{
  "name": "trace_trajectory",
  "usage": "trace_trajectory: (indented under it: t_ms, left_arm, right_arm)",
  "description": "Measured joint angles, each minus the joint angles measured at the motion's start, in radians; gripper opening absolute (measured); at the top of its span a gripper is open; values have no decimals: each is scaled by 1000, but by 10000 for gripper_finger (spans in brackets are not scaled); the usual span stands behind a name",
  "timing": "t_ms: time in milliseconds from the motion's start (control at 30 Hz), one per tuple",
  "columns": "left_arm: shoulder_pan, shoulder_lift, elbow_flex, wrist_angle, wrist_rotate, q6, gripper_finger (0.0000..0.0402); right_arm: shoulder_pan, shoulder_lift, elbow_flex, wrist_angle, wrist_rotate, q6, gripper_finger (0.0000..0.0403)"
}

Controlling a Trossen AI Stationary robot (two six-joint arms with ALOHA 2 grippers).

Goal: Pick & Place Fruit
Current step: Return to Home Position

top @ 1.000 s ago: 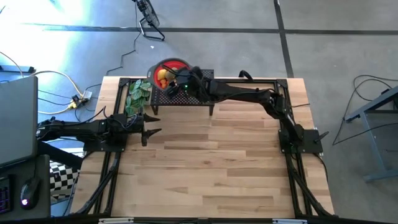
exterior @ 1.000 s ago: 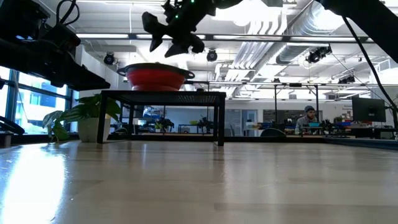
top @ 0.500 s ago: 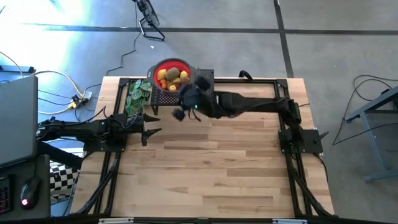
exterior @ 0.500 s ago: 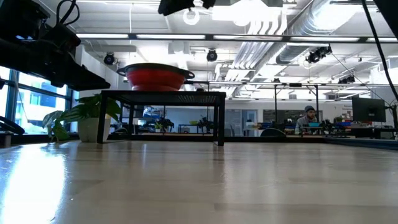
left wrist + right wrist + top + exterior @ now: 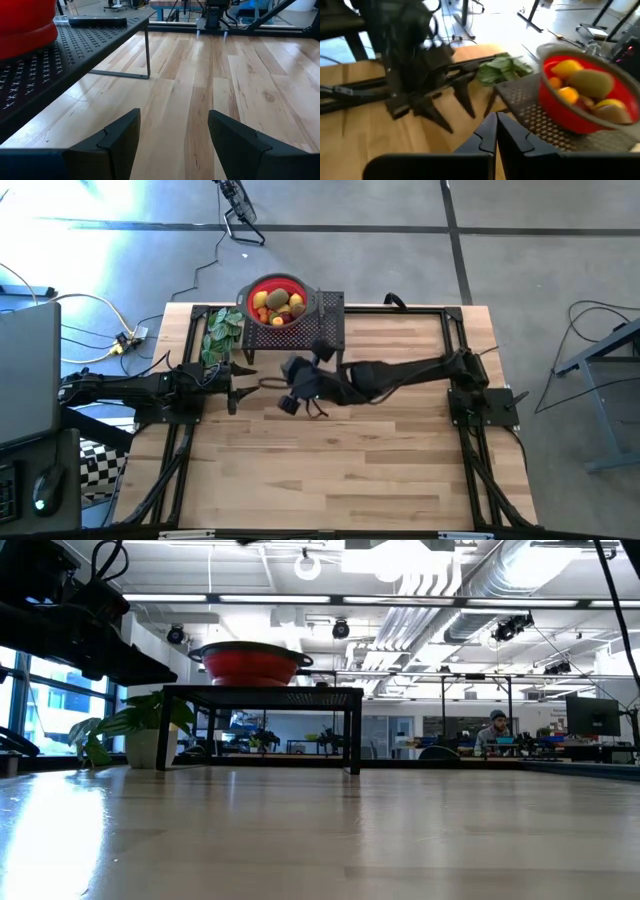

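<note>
Red bowl (image 5: 567, 117) on the shelf (image 5: 330, 318) holds the fruit (image 5: 275, 305). Right gripper (image 5: 495, 120), fingers closed on nothing, hovers over the table (image 5: 380, 460); retract level, clear of the shelf. Left gripper (image 5: 173, 114) waits, fingers wide.

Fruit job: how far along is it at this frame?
Done: fruit piled in the red strainer bowl on the shelf; none shows loose on the table. In hand: nothing; right gripper shut and empty above mid-table, left gripper open at the left edge. Left: probably only parking the right arm.
</note>
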Motion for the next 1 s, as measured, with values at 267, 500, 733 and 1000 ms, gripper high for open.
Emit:
trace_trajectory:
  t_ms: [267, 500, 733, 1000]
  left_arm:
    - [0, 0, 0, -3, 0, -5, 228]
    - [0, 0, 0, -4, 1, -3, 228]
    - [0, -1, 0, 1, -16, 3, 228]
    - [0, -1, -2, 60, -120, -69, 228]
  right_arm:
    - [19, -8, -269, 305, -95, -28, 4]
    - [7, -161, -482, 448, -173, -77, 4]
    - [1, -415, -838, 685, -227, -105, 4]
    - [-73, -634, -1208, 921, -309, -117, 4]
